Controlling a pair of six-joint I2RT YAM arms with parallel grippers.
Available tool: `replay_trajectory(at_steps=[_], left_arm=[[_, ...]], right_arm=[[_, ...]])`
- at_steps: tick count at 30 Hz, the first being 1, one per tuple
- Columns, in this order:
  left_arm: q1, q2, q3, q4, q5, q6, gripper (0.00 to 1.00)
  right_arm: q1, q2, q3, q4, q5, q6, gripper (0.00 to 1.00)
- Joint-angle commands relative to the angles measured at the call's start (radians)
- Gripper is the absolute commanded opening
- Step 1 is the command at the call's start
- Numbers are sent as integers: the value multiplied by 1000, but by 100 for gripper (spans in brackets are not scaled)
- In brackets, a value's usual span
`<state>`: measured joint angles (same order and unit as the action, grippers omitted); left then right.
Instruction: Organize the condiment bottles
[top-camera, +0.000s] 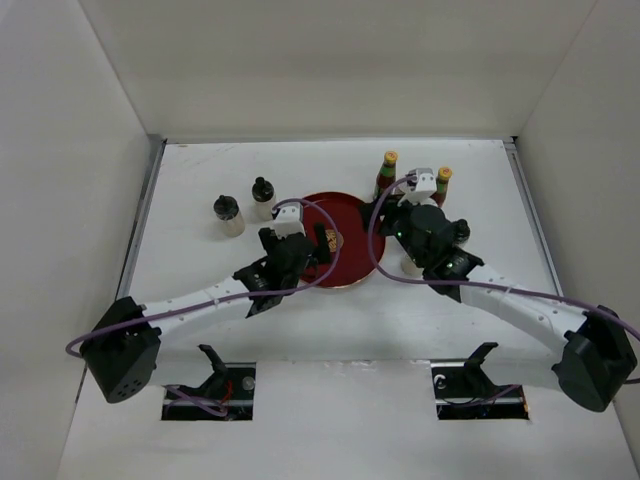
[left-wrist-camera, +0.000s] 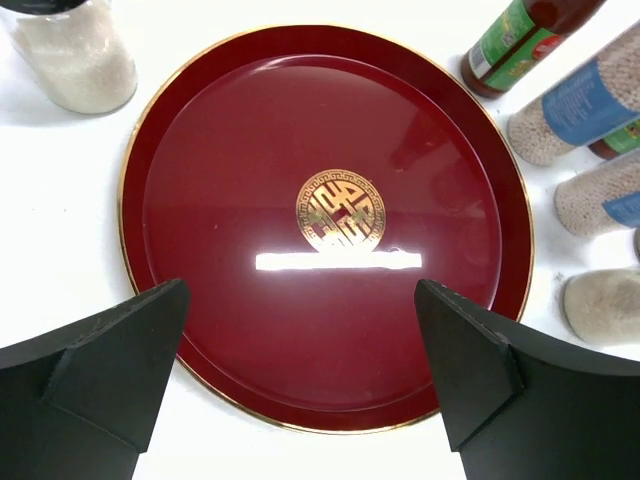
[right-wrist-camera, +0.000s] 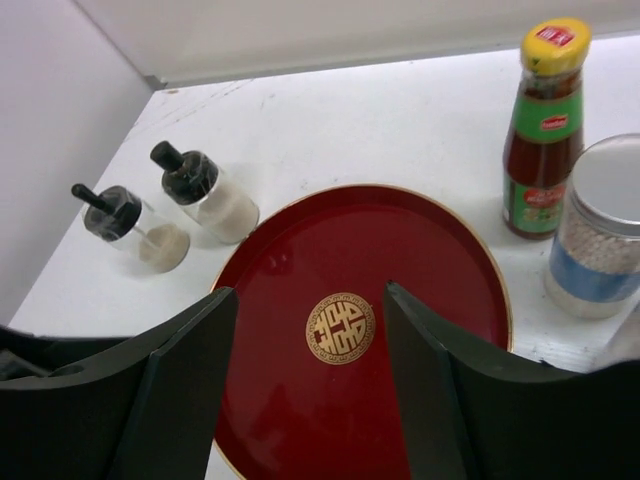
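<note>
1. Tray (top-camera: 350, 215): one, round, glossy red lacquer, thin gold rim, gold emblem at centre. It sits mid-table on a matte white surface with nothing on it.
2. Sauce bottles: two, slim, dark red fill, green labels, yellow caps. The left sauce bottle (top-camera: 386, 172) and right sauce bottle (top-camera: 441, 186) stand upright at 1 o'clock of the tray, off its rim.
3. Shakers: two, clear bodies, pale grains, black knobbed caps. The left shaker (top-camera: 228, 216) and right shaker (top-camera: 263, 198) are at 10 o'clock, side by side, clear of the tray.
4. Pale grain-filled containers: three, just off the 3 o'clock rim, two with blue labels. One is a jar (right-wrist-camera: 600, 225) with a flat silver lid; the other tops are cut off.
5. Left gripper (left-wrist-camera: 300, 290): black fingers wide apart, empty, above the tray.
6. Right gripper (right-wrist-camera: 310, 292): black fingers partly apart, nothing held, tray showing between them.
</note>
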<state>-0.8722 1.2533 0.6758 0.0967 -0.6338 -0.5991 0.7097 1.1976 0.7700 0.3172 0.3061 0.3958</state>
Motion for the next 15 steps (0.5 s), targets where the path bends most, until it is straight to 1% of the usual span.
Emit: replay_trajectory(at_steps=[1,6,8,11,13,15], left_arm=[[-24,-55,-31,73,-12,10,100],[-40,-115,-117,181,-10,6,100],[-41,-147,-154,230,-3,16,100],[-37,-208,-197,284,-15,41,100],[-27,-253,-219,288,-15,44,100],[-26,-299,-251,301,-17,22,100]], right_arm=[[-14,-33,106,-128,63,0,63],[-33,-20,219,-256,96,-14,33],[-33,-3,268,-302,119,-23,24],[-32,34,348,-389,186,-37,17],[-40,65,412,-452,231,-58,17],[-60,98,469,-493,258,-74,20]])
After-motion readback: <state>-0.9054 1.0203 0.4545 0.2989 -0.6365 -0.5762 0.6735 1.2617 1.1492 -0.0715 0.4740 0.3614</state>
